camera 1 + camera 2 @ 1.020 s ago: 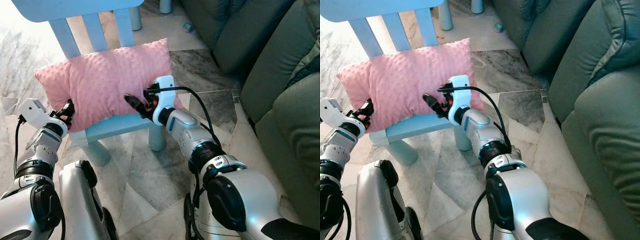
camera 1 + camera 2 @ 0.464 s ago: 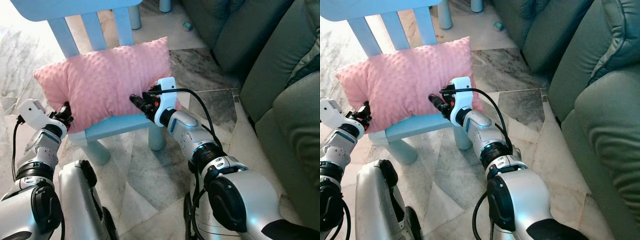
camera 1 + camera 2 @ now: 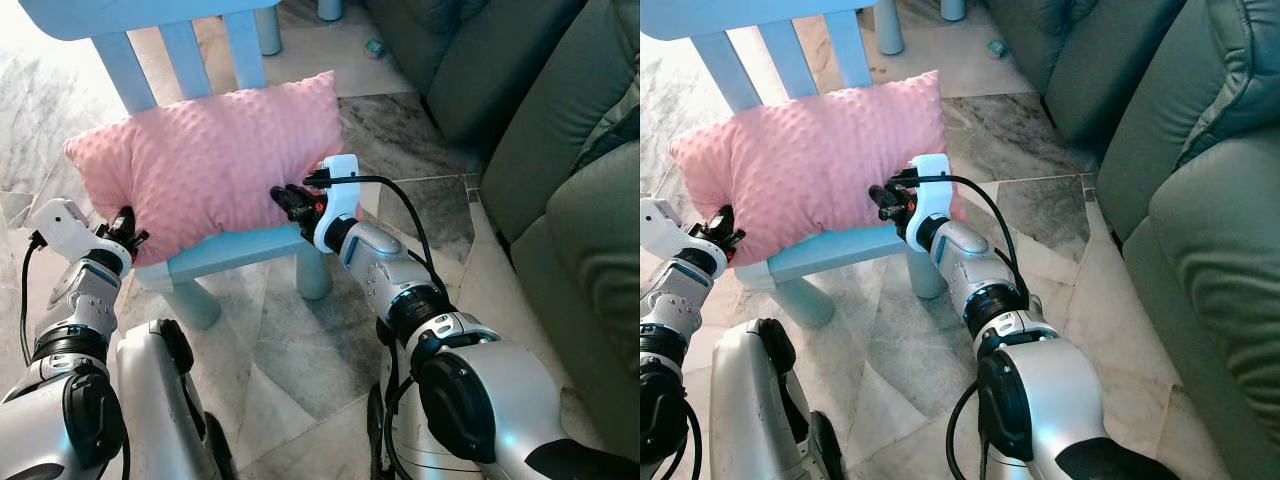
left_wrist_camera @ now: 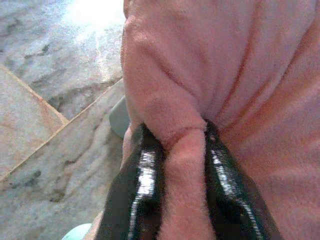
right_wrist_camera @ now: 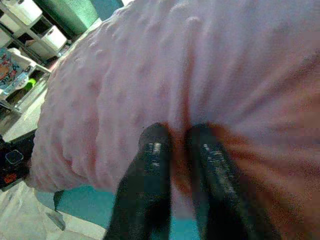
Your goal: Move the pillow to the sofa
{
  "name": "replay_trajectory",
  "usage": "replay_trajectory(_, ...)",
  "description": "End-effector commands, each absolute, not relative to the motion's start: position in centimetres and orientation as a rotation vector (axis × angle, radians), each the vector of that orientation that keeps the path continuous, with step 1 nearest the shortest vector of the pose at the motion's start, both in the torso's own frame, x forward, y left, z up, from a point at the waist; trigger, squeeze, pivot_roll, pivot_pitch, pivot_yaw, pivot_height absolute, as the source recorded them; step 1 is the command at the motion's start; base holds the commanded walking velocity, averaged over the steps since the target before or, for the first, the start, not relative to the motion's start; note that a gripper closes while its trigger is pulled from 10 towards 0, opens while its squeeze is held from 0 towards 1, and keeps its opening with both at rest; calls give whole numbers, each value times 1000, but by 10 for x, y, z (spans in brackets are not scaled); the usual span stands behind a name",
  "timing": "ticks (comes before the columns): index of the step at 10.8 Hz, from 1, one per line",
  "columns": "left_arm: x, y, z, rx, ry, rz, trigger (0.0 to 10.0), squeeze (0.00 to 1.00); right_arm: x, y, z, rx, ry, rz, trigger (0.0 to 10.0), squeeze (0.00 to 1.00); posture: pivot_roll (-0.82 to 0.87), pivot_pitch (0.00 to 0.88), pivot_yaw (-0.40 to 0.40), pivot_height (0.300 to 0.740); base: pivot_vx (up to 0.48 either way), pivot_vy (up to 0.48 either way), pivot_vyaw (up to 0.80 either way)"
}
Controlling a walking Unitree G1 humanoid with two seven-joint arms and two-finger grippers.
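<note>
Marble floor, green sofa [image 3: 560, 150] at 3 o'clock; pink pillow [image 3: 205, 160] sits on the blue chair [image 3: 235, 252]. Left gripper [image 4: 175, 150] and right gripper [image 5: 177, 145] are each clenched on a pillow fold. You lift both ends evenly, clear the chair back, then swing toward 3 o'clock.

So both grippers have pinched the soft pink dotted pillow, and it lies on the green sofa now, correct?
Not the sofa. The soft pink dotted pillow lies on the light blue wooden chair, as the left eye view shows. Both the left gripper and the right gripper have pinched it.
</note>
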State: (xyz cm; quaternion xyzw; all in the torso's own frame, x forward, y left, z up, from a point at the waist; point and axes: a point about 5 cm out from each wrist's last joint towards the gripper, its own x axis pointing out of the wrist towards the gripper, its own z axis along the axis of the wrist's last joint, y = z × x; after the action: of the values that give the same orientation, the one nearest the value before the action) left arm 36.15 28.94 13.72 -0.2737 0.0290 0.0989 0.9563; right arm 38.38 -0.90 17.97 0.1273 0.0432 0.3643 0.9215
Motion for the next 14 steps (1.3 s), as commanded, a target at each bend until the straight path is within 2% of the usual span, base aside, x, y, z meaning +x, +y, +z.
replay_trajectory(1, 350, 290, 112, -554, 154, 241, 0, 0, 380, -6, 170, 278, 121, 756, 0, 0, -167, 369, -34, 395, 0, 0, 0)
replay_trajectory(7, 340, 294, 107, -461, 85, 315, 0, 0, 380, -12, 170, 240, 84, 776, 0, 0, -154, 358, -24, 395, 0, 0, 0)
replay_trajectory(10, 317, 302, 130, -265, -136, 351, 0, 0, 386, -39, 183, 207, -43, 750, 0, 0, -145, 285, -11, 395, 0, 0, 0)
replay_trajectory(12, 303, 300, 141, -187, -213, 352, 0, 0, 386, -54, 184, 200, -102, 715, 0, 0, -146, 210, -3, 395, 0, 0, 0)
replay_trajectory(14, 290, 293, 147, -186, -252, 369, 0, 0, 383, -64, 183, 187, -155, 684, 0, 0, -148, 148, 14, 395, 0, 0, 0)
